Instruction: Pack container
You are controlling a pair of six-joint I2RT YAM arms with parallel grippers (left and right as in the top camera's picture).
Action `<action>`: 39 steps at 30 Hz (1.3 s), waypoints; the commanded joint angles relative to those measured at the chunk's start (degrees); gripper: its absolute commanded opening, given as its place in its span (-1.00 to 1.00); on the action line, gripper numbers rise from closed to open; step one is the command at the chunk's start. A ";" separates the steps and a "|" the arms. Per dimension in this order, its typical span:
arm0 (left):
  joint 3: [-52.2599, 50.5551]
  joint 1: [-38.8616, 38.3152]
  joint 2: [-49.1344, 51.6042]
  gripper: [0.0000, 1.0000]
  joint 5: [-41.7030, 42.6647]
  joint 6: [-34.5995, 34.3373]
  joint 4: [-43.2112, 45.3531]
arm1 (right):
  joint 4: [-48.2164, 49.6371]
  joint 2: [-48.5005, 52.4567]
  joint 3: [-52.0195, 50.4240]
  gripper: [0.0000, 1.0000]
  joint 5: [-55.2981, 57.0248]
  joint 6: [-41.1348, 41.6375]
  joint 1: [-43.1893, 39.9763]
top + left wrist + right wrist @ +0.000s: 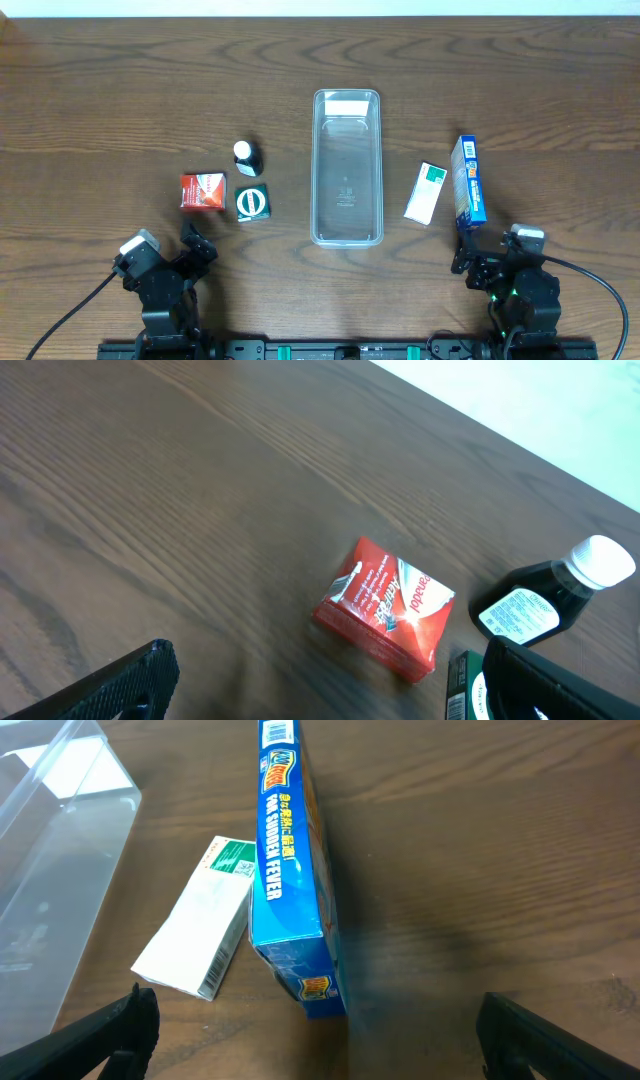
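Note:
The clear plastic container [347, 167] lies lengthwise at the table's middle, white label at its far end, nothing in it; its edge shows in the right wrist view [50, 850]. Left of it are a red box [203, 191] [385, 609], a green box [253, 202] [462, 685] and a dark bottle with a white cap [246, 158] [550, 592]. Right of it are a white box [426, 193] [197, 920] and a narrow blue box [468, 180] [292, 870] on its side. My left gripper [197, 244] [330, 690] is open and empty, near the red box. My right gripper [474, 259] [320, 1030] is open and empty, just short of the blue box.
The table is dark wood [120, 90]. Both arms' bases and cables sit at the front edge. A pale strip runs along the table's far edge.

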 commanded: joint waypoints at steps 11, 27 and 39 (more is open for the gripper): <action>-1.09 0.39 -0.35 0.96 -0.33 0.74 -0.02 | 7.61 1.01 3.63 0.99 -12.63 1.03 -0.26; -1.09 0.39 -0.35 0.96 -0.33 0.74 -0.02 | -13.40 59.60 53.77 0.99 -5.33 -6.38 -0.42; -1.09 0.39 -0.35 0.96 -0.33 0.74 -0.02 | -18.91 86.77 66.25 0.35 -4.20 -6.75 -0.42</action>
